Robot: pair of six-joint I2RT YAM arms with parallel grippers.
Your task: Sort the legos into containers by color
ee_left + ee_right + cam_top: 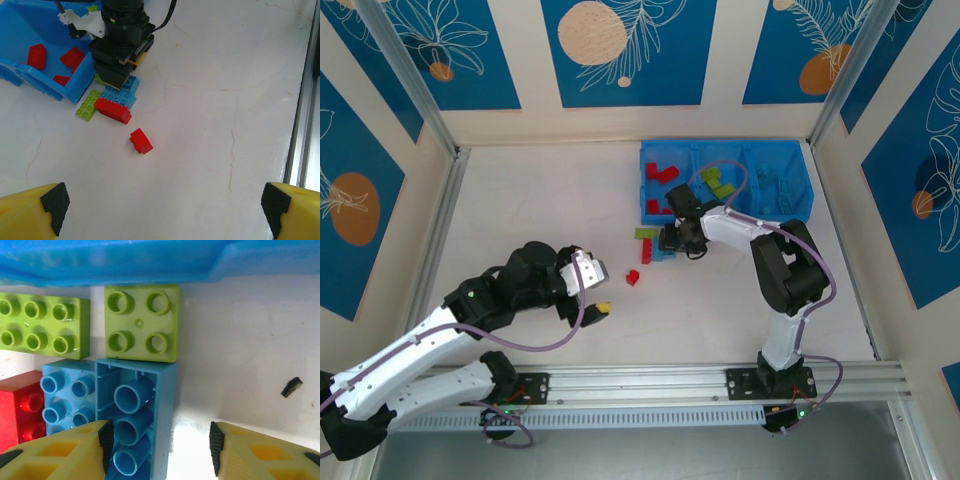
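Observation:
The blue tray [725,212] stands at the back right, with red, green and light blue legos in its left, middle and right compartments. My right gripper [674,238] hangs low over a brick cluster at the tray's front left corner. In the right wrist view it is open [161,450]; an overturned light blue brick [137,415] lies between the fingers, against the left pad [106,444]. Around it lie a square green brick [140,322], a long green brick [42,327], a studded light blue brick [67,397] and a red brick [17,410]. My left gripper [165,207] is open over bare table.
A lone red brick [141,140] [633,277] lies on the white table between the two grippers. The tray's wall [150,260] runs just beyond the cluster. A small black speck [292,387] sits on the table to the right. Metal frame rails edge the table.

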